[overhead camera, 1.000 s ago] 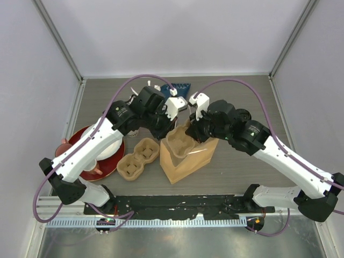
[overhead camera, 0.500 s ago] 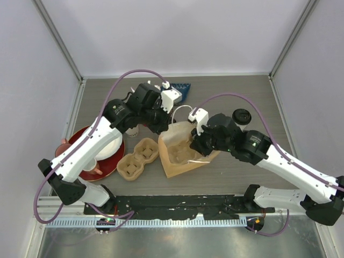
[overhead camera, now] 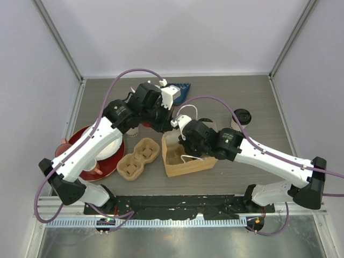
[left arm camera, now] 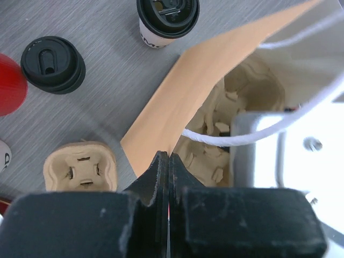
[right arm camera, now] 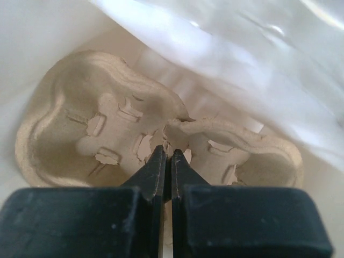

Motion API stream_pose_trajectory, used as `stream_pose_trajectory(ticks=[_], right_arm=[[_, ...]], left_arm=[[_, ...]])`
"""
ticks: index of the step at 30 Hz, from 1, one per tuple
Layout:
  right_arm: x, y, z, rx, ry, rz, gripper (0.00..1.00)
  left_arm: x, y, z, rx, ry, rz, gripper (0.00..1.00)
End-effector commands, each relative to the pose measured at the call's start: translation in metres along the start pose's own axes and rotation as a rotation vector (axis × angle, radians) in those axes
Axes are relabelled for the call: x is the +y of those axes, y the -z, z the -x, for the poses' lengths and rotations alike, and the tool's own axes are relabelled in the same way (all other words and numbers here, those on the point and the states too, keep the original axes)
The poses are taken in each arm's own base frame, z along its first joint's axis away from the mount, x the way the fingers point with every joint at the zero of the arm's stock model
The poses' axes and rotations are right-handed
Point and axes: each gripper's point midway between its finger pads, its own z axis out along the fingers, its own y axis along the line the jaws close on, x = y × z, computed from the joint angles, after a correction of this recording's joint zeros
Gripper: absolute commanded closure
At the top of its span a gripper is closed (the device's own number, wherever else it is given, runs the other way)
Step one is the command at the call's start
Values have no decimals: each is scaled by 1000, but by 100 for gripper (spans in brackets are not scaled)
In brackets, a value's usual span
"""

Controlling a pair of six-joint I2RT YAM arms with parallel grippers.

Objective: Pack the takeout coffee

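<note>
A brown paper bag stands open mid-table with a moulded cup carrier inside it. My left gripper is shut on the bag's back left rim. My right gripper reaches down inside the bag, shut on the carrier's torn middle ridge. The carrier's pockets are empty. One takeout coffee, cream with a black lid, stands to the right of the bag. The left wrist view shows two more lidded coffees on the table beyond the bag.
A second empty carrier lies just left of the bag. A red plate with white crockery sits at the left edge. A red cup stands near the coffees, and a blue object lies at the back. The bag's white string handle hangs across its mouth.
The bag has come down from a tilted, lifted pose to sit lower on the table. My right arm moved down into it with the carrier. The left gripper stayed on the rim.
</note>
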Motion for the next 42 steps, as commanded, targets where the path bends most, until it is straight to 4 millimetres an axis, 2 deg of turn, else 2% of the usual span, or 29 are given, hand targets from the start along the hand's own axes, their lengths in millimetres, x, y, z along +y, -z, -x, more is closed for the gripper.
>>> stream_pose_trajectory(ticks=[1, 6, 8, 11, 14, 19, 25, 31, 35, 39, 42], right_arm=[[9, 10, 6, -23, -63, -16, 99], [12, 9, -26, 28, -136, 15, 99], [11, 8, -43, 67, -156, 10, 99], [8, 5, -56, 119, -161, -16, 99], [6, 1, -58, 146, -154, -31, 99], [0, -8, -64, 242, -122, -107, 99], [-11, -8, -53, 239, -106, -188, 99], [-8, -12, -72, 313, -123, -180, 99], [-13, -20, -77, 325, -154, -163, 99], [-9, -34, -71, 317, -169, -131, 99], [-5, -41, -72, 321, -189, -122, 99]], left_arm=[[4, 3, 30, -125, 46, 33, 100], [23, 13, 49, -202, 71, 123, 100], [29, 17, 52, -218, 91, 137, 100], [31, 21, 54, -232, 131, 139, 100], [29, 26, 53, -236, 148, 128, 100], [9, 21, 42, -190, 184, 15, 100], [5, 12, 42, -181, 201, -19, 100], [-1, 18, 45, -189, 188, -43, 100], [-5, 20, 33, -161, 138, -76, 100], [-17, 9, 7, -89, 118, -168, 100], [-11, 0, -8, -68, 119, -153, 100]])
